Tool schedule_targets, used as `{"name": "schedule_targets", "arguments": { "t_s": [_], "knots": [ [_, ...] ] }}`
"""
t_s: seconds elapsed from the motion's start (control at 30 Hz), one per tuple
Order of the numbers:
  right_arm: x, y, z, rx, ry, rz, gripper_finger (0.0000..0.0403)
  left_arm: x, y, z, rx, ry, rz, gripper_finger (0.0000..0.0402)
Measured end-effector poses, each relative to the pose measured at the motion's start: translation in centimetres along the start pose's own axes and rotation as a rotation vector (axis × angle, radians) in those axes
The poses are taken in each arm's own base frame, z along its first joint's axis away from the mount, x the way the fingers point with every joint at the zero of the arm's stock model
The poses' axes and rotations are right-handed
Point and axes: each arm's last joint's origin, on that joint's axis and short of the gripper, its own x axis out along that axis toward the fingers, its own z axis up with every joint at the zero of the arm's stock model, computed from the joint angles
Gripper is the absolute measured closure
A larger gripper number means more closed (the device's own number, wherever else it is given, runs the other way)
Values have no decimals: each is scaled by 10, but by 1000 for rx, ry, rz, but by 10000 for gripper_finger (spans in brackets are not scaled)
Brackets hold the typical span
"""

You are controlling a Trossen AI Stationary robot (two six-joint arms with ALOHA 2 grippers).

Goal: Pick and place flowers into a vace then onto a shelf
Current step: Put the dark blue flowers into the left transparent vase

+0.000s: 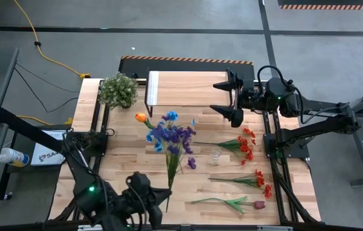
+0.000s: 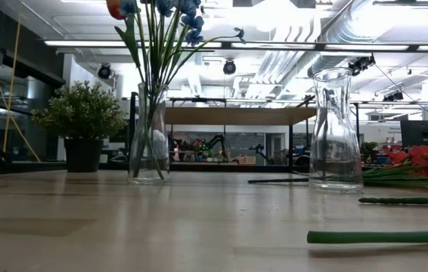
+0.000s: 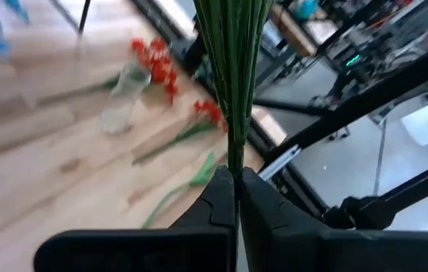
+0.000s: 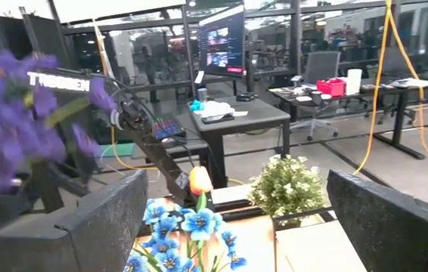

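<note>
While our left gripper point(image 3: 237, 185) pinches the purple green-stemmed flowers point(image 1: 172, 136), we are still filling vases. Next, we judge, lower the stems into glass. Our right gripper point(image 1: 231, 97) hangs released.

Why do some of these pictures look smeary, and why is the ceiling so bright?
Left wrist view: the table and red flowers are streaked with blur, while the green stems in the left gripper stay fairly sharp. Right wrist view: the close purple blooms are fuzzy. Low view: the ceiling lights glare white and glint on the glass vase.
</note>
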Motion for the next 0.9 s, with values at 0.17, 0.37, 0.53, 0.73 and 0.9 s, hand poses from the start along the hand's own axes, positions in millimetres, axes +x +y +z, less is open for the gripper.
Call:
{"name": "schedule_targets", "arguments": {
  "t_s": [0.17, 0.37, 0.53, 0.73, 0.9],
  "knots": [
    [0, -1, 0, 0, -5, -51, 8, -15, 1, 13, 61, -86, -27, 367],
    [0, -3, 0, -9, -11, -104, 8, -31, 4, 32, 175, -196, -31, 367],
    [0, -4, 0, -40, -13, -140, 8, -48, 7, 45, 261, -305, -24, 367],
    [0, -5, 1, -68, -14, -182, 8, -72, 13, 62, 330, -423, -11, 367],
    [-1, -6, 1, -75, -16, -212, 8, -83, 18, 76, 382, -475, 12, 367]
  ]
}}
